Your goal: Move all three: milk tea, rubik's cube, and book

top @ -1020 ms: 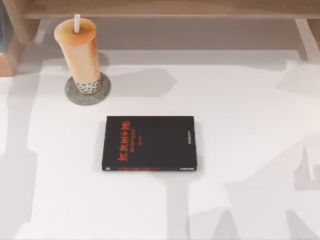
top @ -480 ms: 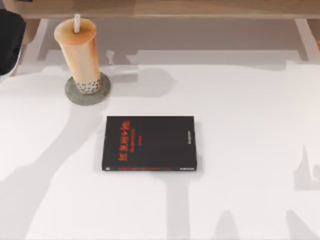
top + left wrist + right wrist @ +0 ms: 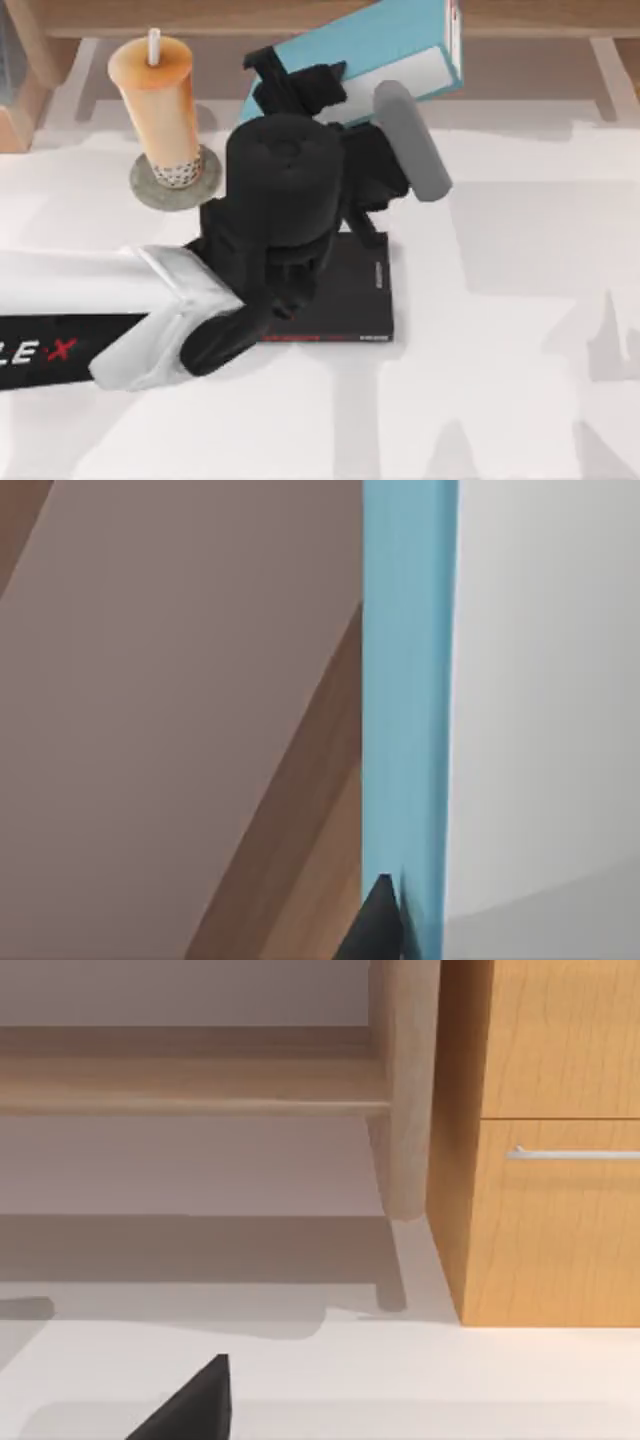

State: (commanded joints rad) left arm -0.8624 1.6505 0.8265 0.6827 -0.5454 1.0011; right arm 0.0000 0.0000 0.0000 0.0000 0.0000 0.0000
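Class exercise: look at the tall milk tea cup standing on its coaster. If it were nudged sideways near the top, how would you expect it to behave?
The milk tea is tall and narrow, so it would probably tip rather than slide. Being cylindrical, it may then roll. It stands on a small round coaster, which might shift underneath it.

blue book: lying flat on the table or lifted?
Lifted. The blue book hangs tilted above the table's far edge, gripped at its lower-left end by the left gripper, with the black book lying flat below.
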